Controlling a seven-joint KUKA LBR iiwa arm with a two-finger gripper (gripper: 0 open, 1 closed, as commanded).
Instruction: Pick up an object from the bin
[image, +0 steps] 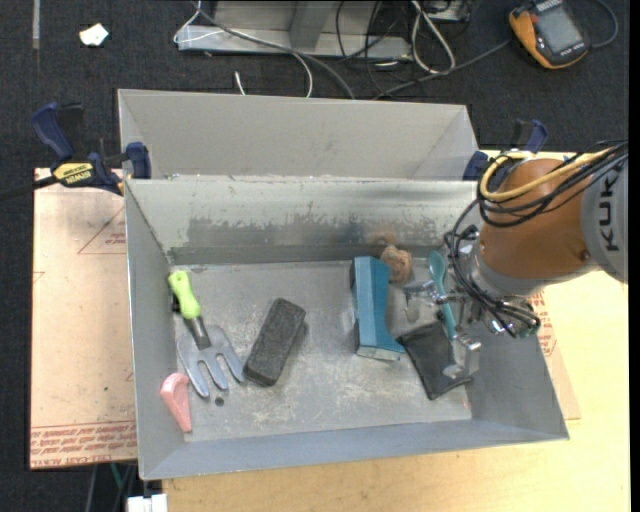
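Observation:
My gripper (457, 348) is low in the right end of the bin, under the orange-covered wrist. It stands over the right edge of a flat black piece (424, 358) that lies tilted on the floor near the right wall. A blue box-shaped block (372, 306) stands just left of the black piece. A small brown lump (398, 262) lies by the back wall, behind the blue block. Something teal (438, 272) shows by the wrist; I cannot tell whether it is loose or part of the robot.
A black oblong block (276, 341) lies in the middle. At the left are a green-handled hand fork (198, 335) and a pink piece (177, 398) near the front left corner. The arm covers the back part of the right wall.

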